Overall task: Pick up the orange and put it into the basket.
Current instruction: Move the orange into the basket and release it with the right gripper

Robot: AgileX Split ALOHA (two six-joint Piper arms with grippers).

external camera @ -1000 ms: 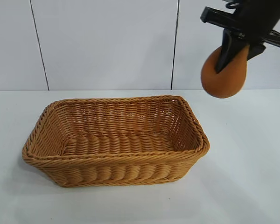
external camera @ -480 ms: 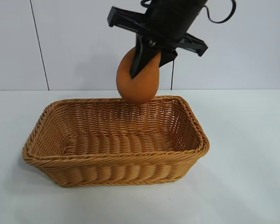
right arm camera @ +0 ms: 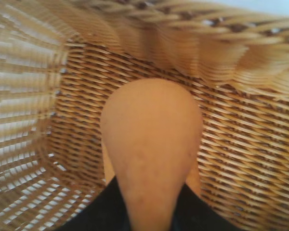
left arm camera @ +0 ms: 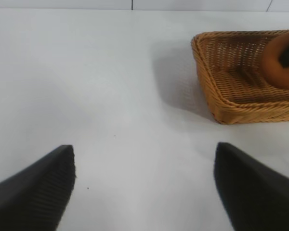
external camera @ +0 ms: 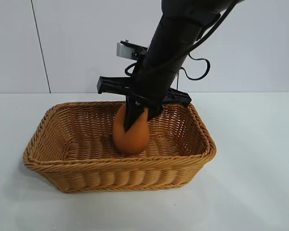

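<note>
The orange [external camera: 131, 136] is a dull orange-brown fruit with a narrow top. My right gripper [external camera: 137, 118] is shut on its narrow top and holds it inside the basket [external camera: 43, 159], low over the woven floor near the middle. In the right wrist view the orange [right arm camera: 151, 139] hangs from my fingers above the basket floor [right arm camera: 241, 159]. My left gripper [left arm camera: 144, 187] is open and empty over bare table, well away from the basket [left arm camera: 221, 106], where the orange [left arm camera: 278, 62] also shows.
A white table [external camera: 260, 183] surrounds the basket, with a white panelled wall [external camera: 86, 43] behind. The right arm [external camera: 178, 43] slants down over the basket's back rim.
My right gripper has carried the orange from the upper right, leftward over the basket's back rim, then down into the basket.
</note>
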